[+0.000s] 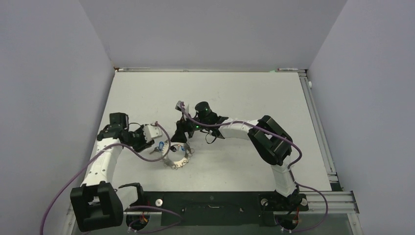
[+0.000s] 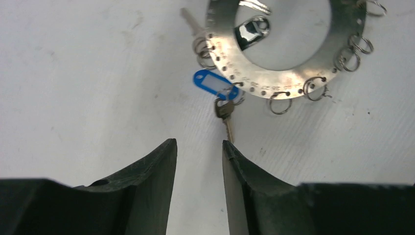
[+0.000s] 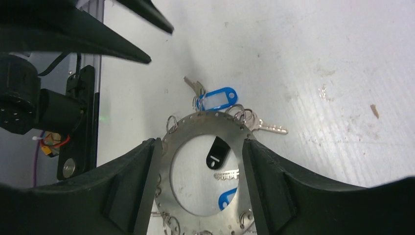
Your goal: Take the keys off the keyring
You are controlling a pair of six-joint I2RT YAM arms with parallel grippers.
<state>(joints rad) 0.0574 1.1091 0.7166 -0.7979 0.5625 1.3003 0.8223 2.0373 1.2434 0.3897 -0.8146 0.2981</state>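
The right claw (image 3: 200,142) was open near the keyring (image 3: 205,123) at lower centre. The left claw (image 2: 198,143) stood narrow and empty below the keys (image 2: 224,110). The rim stampings (image 2: 264,88) were unreadable.

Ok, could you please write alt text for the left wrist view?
The left gripper, jaws apart and empty, points at a small key with a blue tag. Both are attached to the rim of the flat metal keyring, beside several bare split rings.

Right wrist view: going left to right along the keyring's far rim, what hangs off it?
Off the keyring: small key → blue tag → silver key, pointing right.
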